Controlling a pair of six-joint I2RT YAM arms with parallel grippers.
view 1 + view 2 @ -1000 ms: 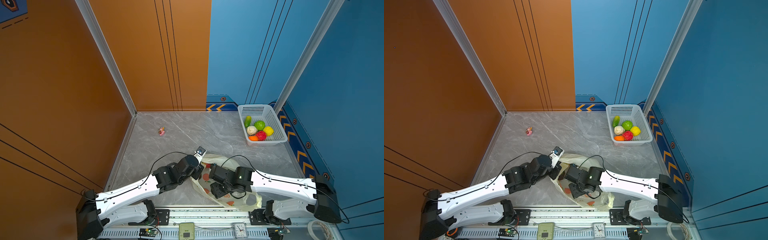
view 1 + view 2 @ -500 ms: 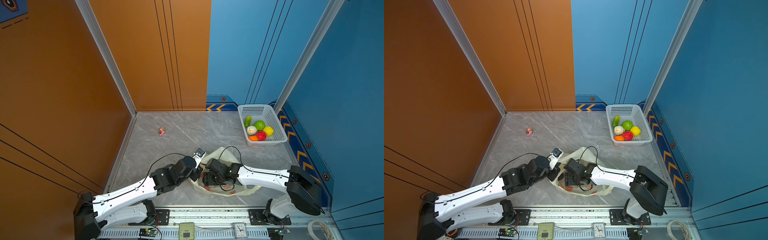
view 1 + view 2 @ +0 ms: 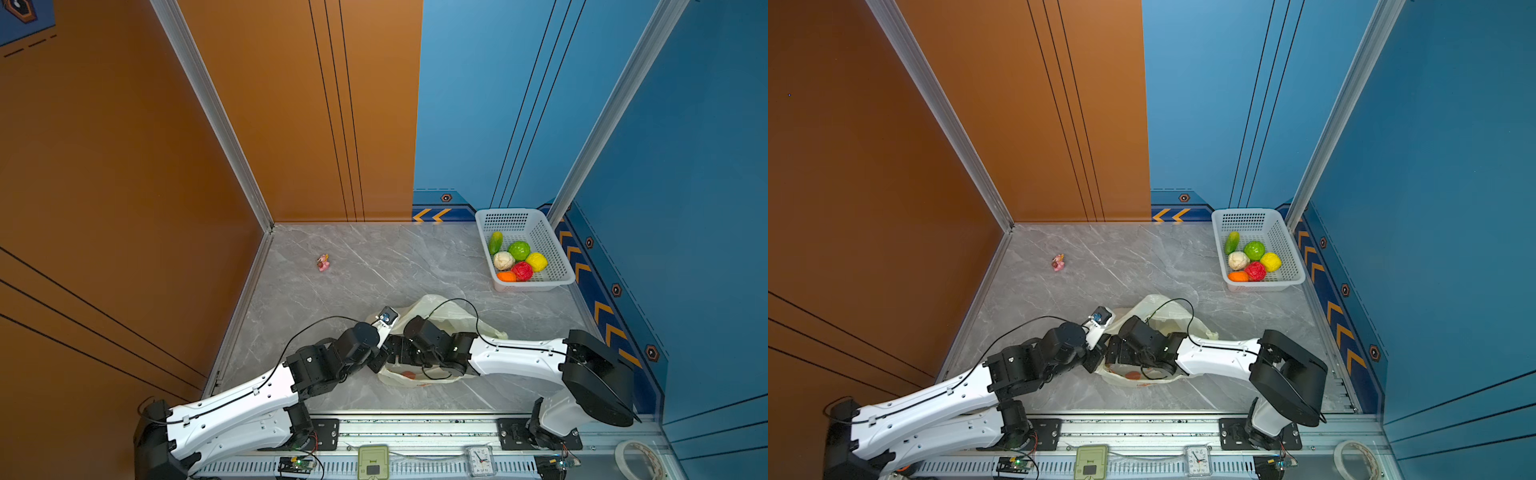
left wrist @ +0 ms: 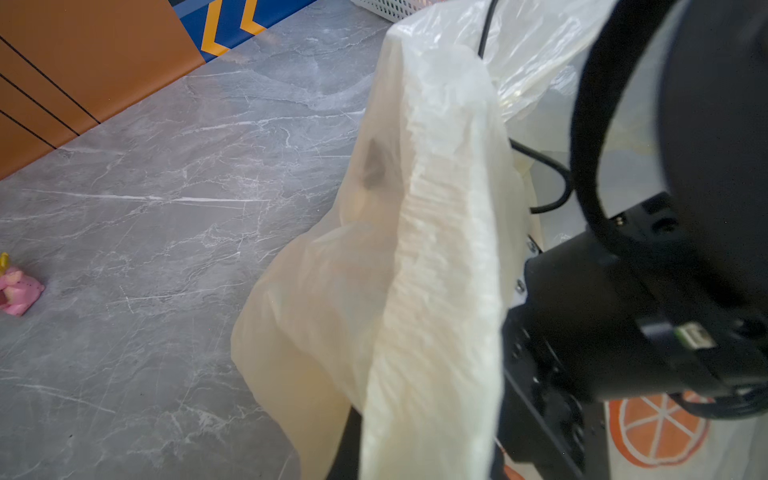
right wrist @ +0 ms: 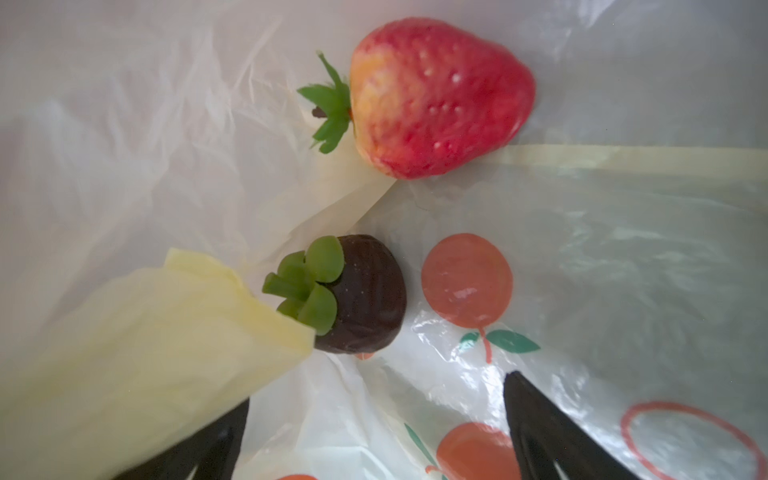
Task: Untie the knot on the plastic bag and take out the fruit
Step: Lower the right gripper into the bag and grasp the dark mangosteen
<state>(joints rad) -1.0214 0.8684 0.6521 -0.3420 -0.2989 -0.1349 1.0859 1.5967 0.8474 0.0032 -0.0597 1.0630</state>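
Right wrist view: right tool (image 5: 376,390) spread wide and empty, inside the plastic bag (image 5: 623,249); its black fingertips (image 5: 532,419) stop just short of a dark purple fruit (image 5: 361,295).
Strawberry: the strawberry (image 5: 440,97) lies beyond the purple one, apart from it, on the bag's film.
Left tool: left tool (image 3: 377,360) closed; the left wrist view shows a pale fold of the bag running down into it.
Bag position: in both top views, on the bench (image 3: 374,266) near its front edge, between the arms.
Basket: white basket (image 3: 540,232) in the far right corner, well apart from the bag, holds fruit pieces (image 3: 519,250).
Figurine: pink figurine (image 3: 323,262) at far left.
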